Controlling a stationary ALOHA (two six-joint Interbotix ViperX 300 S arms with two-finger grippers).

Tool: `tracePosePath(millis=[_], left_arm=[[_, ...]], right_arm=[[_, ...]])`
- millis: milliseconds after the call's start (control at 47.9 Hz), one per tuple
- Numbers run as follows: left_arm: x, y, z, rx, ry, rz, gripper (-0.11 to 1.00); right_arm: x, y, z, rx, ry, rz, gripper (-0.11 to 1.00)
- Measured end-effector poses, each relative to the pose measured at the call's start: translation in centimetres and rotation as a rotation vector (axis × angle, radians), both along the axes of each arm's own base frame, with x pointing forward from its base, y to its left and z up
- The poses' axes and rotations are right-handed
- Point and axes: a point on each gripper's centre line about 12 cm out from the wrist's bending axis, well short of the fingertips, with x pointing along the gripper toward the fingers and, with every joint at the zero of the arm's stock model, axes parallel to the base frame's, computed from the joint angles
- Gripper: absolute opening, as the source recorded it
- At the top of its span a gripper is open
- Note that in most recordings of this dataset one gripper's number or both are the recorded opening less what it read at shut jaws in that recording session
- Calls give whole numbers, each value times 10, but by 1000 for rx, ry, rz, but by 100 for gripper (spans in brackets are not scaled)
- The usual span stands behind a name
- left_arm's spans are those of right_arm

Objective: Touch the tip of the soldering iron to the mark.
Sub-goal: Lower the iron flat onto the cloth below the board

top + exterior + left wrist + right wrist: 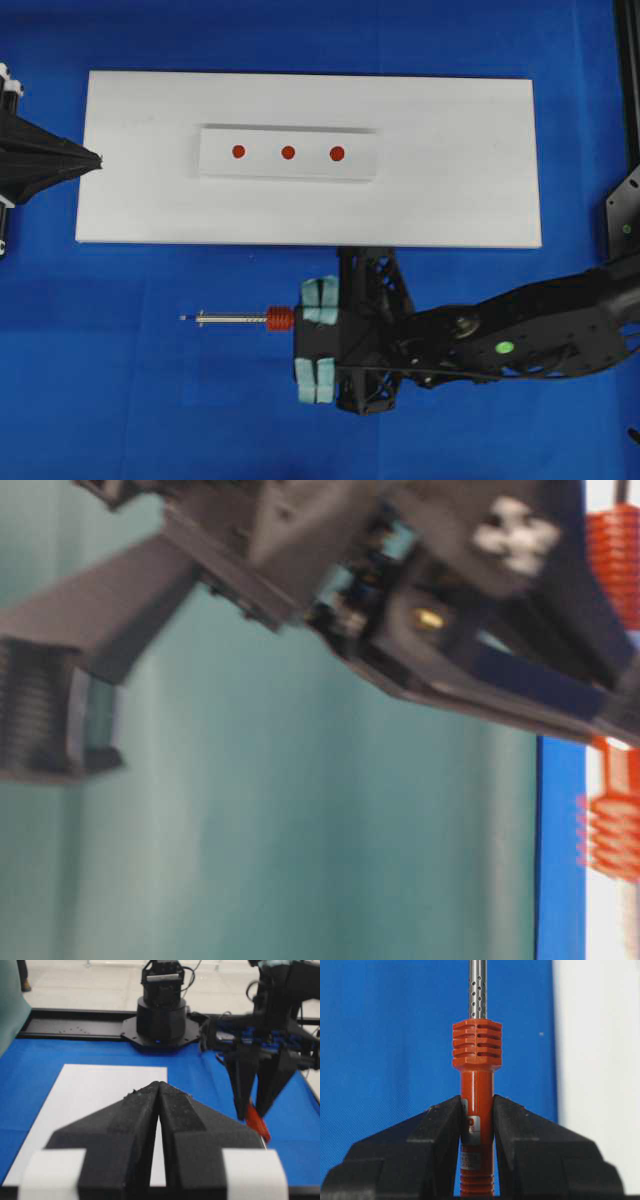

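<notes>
The soldering iron (240, 319) lies level over the blue cloth, just in front of the white board's near edge. Its silver shaft points left and its tip (184, 318) is off the board. My right gripper (477, 1102) is shut on its red-orange handle (476, 1085), behind the ribbed collar. Three red marks (238, 151) (288, 152) (337, 153) sit in a row on a raised white strip in the middle of the board (450, 190). My left gripper (98, 160) is shut and empty, with its tips at the board's left edge (158, 1085).
Blue cloth (120, 380) covers the table around the board. A black rail (630, 100) runs along the right side. The right arm's round black base (160, 1015) stands beyond the board's far end. The table-level view is blurred and filled by the arm.
</notes>
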Motion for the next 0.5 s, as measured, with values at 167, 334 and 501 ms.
tracePosePath(millis=[167,334,501], left_arm=[[0,0,-1,0,3,0,0],[1,0,-1,2,5,0,0],[1,0,-1,-2,5,0,0]], right_arm=[[5,8,-29,34,-1,57,6],[5,13,-65,105,4,97,6],[6,9,-84,152,11,82,6]])
